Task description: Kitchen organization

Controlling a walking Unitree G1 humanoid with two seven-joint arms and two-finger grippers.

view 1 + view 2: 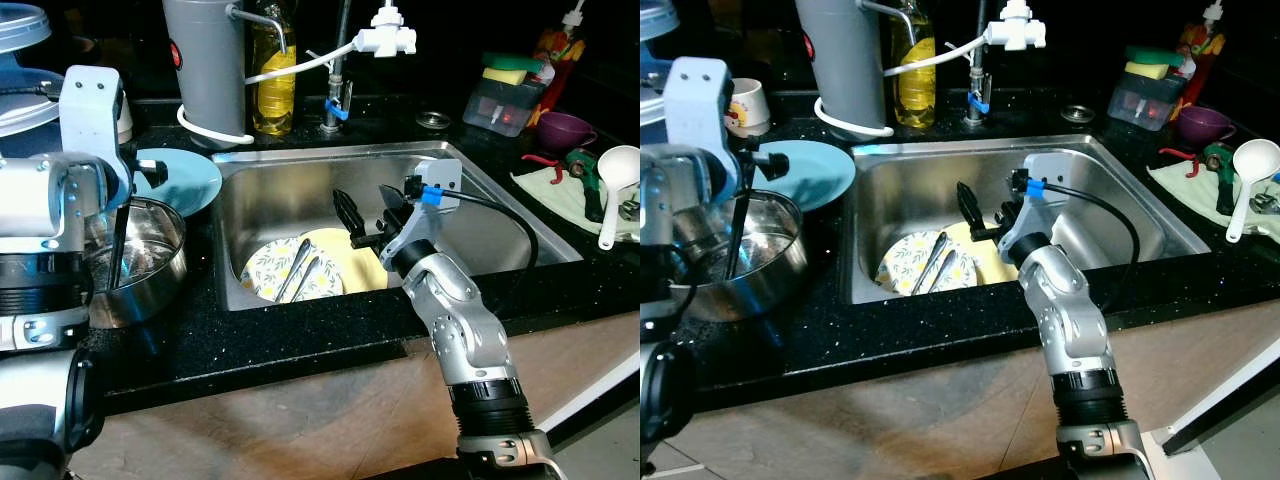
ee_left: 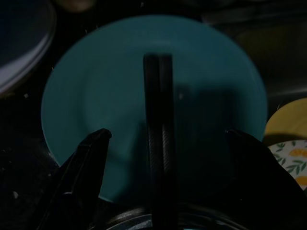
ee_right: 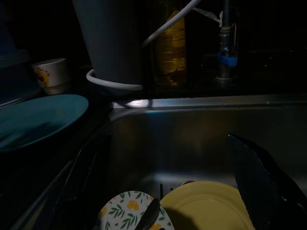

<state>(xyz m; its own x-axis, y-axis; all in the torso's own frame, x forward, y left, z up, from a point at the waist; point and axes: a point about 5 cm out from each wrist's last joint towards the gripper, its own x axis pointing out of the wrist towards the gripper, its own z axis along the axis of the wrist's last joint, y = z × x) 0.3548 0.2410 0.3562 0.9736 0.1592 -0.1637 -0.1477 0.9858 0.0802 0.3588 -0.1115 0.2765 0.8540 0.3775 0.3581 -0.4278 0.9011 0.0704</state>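
We see our right gripper (image 1: 368, 213) spread open and empty above the yellow plate (image 1: 352, 262) and floral plate (image 1: 268, 270) in the sink (image 1: 470, 215). Our left gripper (image 2: 165, 158), open, grips nothing over the steel bowl (image 1: 150, 265); beyond lies the blue plate (image 2: 115, 86).

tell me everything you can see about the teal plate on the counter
The teal plate is round, plain and smooth with a faint sheen, looking like glazed ceramic or melamine. It lies flat and right side up on the black speckled counter, just left of the steel sink and behind the steel bowl, which hides its near edge. Nothing can be made out lying on it. The left gripper hangs above it with a thin dark rod-like thing between the fingers.
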